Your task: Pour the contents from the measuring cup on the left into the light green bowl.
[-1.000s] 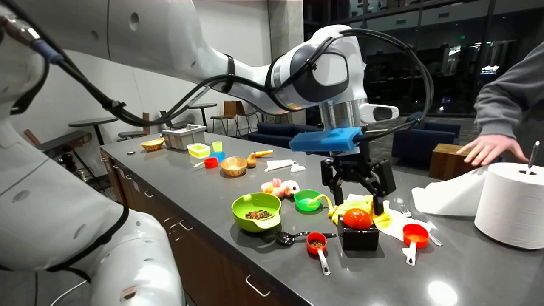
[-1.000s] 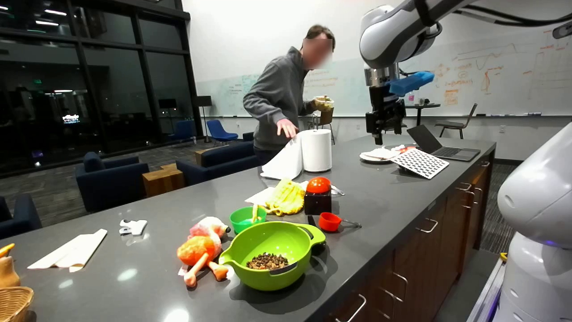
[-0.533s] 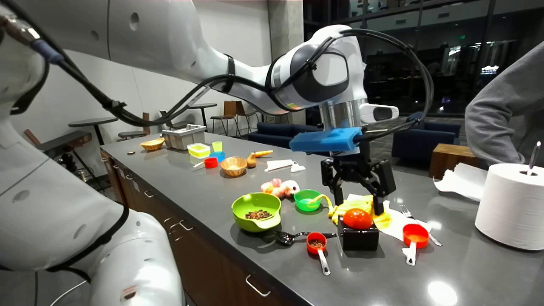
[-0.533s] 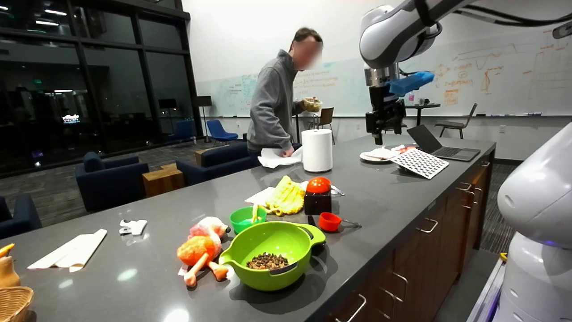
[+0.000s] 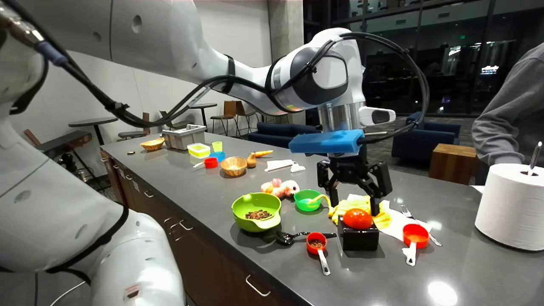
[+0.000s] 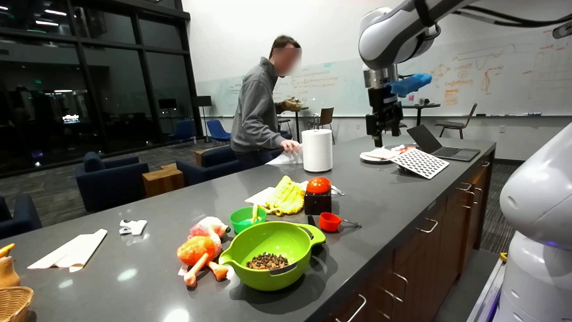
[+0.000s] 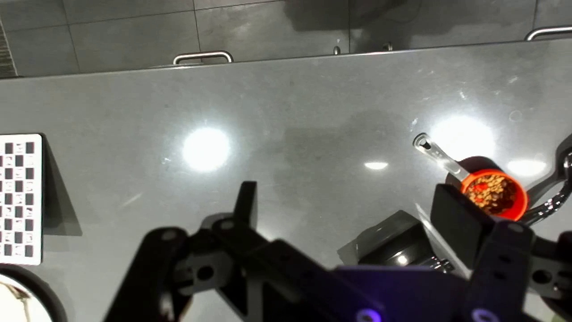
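While meas. cup (image 6: 329, 223) in all views — lime bowl (image 6: 268, 243) ext. only; fingers (image 7: 460, 219) apart

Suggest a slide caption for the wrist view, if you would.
Open gripper above the counter; at the picture's right, the measuring cup, ungrasped, holds its contents.

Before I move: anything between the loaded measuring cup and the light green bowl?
Yes. In an exterior view, a black utensil lies on the counter between measuring cup and light green bowl. It's low, so probably clearable with a lift.
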Controlling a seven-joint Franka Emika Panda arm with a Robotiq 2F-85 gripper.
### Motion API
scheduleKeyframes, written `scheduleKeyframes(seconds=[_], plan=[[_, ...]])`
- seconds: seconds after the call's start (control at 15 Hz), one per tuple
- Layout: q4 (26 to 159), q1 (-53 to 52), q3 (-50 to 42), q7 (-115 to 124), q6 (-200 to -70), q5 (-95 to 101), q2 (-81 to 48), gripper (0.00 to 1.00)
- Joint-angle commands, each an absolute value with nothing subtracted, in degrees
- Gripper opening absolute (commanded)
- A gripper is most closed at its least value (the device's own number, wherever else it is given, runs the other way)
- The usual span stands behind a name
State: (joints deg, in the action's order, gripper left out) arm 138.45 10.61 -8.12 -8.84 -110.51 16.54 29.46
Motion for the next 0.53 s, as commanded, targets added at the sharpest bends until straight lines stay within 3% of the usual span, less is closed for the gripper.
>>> scheduleKeyframes(seconds=[0.0,0.47], plan=[[138.8,7.3,-10.9,-18.8,-108.9,14.0,29.8,1.0],[138.1,2.8,-15.5,-38.6,-104.7,9.1,28.7,1.0]])
